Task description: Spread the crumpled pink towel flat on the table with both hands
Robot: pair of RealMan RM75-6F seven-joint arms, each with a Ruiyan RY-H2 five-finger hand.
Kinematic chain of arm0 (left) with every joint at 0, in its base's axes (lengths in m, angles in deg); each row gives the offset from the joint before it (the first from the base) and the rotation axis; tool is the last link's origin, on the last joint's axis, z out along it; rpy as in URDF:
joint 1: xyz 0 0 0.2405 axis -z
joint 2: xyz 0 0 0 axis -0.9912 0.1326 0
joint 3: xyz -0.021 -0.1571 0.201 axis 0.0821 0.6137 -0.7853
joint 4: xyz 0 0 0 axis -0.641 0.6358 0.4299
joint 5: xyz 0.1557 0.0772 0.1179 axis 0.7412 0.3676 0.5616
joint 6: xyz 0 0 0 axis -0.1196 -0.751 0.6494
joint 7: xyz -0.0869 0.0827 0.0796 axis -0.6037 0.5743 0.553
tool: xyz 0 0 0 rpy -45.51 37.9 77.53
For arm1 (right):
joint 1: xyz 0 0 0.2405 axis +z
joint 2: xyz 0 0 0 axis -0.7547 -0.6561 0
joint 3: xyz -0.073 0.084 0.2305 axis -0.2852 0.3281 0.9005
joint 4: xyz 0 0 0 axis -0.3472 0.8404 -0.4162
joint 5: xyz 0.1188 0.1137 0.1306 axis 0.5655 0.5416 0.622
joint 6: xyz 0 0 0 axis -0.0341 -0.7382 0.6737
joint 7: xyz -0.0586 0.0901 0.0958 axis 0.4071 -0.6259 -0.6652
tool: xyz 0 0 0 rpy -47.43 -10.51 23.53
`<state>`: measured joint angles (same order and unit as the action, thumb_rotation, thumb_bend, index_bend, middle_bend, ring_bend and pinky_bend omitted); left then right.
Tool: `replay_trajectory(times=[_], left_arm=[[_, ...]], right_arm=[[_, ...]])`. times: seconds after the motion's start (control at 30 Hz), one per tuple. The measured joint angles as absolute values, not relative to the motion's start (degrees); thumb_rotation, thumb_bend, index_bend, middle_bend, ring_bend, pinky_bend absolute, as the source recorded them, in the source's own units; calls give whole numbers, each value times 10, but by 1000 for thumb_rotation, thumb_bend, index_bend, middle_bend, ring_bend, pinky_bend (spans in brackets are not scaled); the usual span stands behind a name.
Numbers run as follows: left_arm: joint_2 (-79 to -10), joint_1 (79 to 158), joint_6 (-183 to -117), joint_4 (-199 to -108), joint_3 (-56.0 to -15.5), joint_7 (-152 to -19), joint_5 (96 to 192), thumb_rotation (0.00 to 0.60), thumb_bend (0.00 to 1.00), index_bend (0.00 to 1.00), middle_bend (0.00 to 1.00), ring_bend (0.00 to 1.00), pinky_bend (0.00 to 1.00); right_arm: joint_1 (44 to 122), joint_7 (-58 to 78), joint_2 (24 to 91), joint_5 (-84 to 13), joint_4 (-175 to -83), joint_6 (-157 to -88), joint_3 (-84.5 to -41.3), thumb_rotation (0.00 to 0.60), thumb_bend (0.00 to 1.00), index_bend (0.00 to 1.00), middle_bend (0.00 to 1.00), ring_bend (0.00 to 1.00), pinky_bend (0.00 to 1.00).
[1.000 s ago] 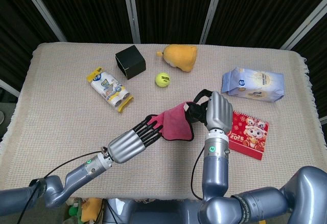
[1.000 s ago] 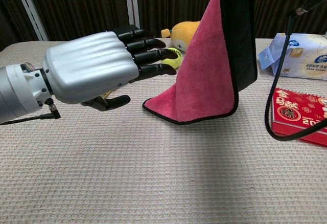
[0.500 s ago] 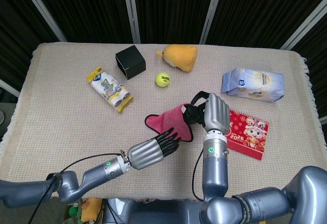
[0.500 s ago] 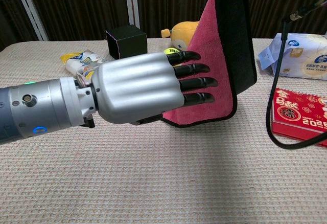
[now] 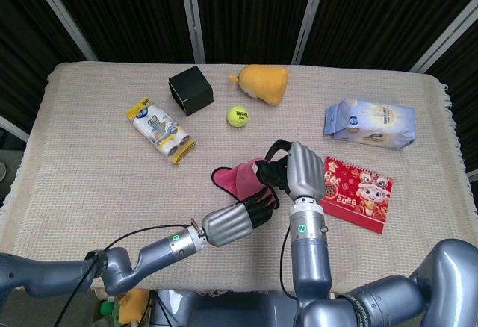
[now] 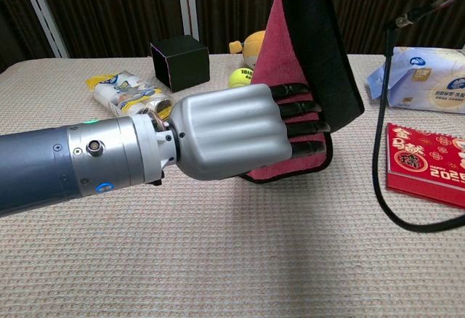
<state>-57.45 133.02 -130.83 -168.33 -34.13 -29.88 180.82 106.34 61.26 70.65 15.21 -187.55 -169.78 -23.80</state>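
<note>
Head view: my right hand [image 5: 305, 172] grips the pink towel [image 5: 240, 179] by its upper edge, held off the table [image 5: 89, 163] near the middle. My left hand [image 5: 233, 221] has fingers curled at its lower edge.

Chest view: left fingers [image 6: 304, 125] clench the hanging towel's lower part.
</note>
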Motion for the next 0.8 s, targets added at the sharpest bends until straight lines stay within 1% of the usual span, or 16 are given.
replay_trajectory(times=[0.3,0.6,0.7,0.8], left_arm=[[-600,1342,-1299,-1672,-338,-263,1783,600,397,90,23,0,0],[-626,1349,-1301,-1670,-342,-223,1760,600,397,83,25,0,0],[-629,1352,-1297,-1669,-348,-209,1752,600,397,83,41,0,0],[-626,1354,-1293,-1668,-355,-193,1746,600,397,83,81,0,0]], right_arm=[[1084,611,717,140,-1889,-1721,-261,600,609,765,1000,1000,972],[1077,599,707,145,-1885,-1717,-261,600,610,765,1000,1000,972],[1073,594,703,147,-1884,-1714,-260,600,610,765,1000,1000,972],[1068,590,694,150,-1886,-1708,-258,600,610,765,1000,1000,972]])
